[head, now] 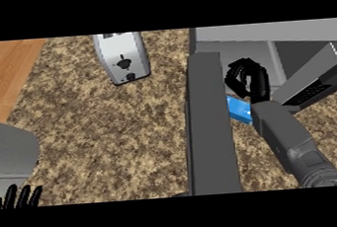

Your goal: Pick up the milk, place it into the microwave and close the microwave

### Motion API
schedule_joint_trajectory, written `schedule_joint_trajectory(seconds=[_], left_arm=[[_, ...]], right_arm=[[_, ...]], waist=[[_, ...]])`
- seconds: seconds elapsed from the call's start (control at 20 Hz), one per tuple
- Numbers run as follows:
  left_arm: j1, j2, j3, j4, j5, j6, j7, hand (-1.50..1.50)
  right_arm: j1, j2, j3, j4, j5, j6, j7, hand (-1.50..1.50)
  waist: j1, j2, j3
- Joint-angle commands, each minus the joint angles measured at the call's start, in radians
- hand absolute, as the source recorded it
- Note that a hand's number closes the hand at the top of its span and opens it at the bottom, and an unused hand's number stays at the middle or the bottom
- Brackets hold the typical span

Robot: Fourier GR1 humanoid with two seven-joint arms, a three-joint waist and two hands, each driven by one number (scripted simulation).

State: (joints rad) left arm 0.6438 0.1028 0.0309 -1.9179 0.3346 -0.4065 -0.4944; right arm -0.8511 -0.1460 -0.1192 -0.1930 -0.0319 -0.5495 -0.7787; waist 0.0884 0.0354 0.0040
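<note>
Black right hand (247,79) curled beyond blue milk carton (238,111), just right of grey microwave's open door (209,122). Black left hand (16,196) relaxed, fingers straight, far left of that door.

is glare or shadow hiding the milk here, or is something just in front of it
Head view: the light is flat and even over the counter, with no glare on the toaster. No shadow hides the milk; the microwave's open door and the right robot forearm cover all but a blue patch.
</note>
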Motion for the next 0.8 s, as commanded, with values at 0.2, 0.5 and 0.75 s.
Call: schedule_joint_trajectory(seconds=[0.2, 0.5, 0.75], left_arm=[[0.006, 0.004, -0.024, -0.016, -0.005, -0.024, 0.003, -1.5], [-0.057, 0.0, 0.003, 0.04, -0.004, 0.0, 0.006, -1.5], [-0.053, 0.009, 0.007, 0.053, -0.021, -0.008, -0.003, -1.5]], right_arm=[[-0.062, -0.058, 0.007, 0.04, 0.043, -0.108, -0.049, 1.5], [-0.111, -0.033, -0.056, 0.009, -0.009, -0.105, -0.08, 1.5], [-0.101, -0.076, -0.046, 0.022, 0.027, -0.218, -0.127, 1.5]], waist=[[0.038, 0.015, 0.003], [0.035, 0.02, 0.003], [0.041, 0.023, 0.001]])
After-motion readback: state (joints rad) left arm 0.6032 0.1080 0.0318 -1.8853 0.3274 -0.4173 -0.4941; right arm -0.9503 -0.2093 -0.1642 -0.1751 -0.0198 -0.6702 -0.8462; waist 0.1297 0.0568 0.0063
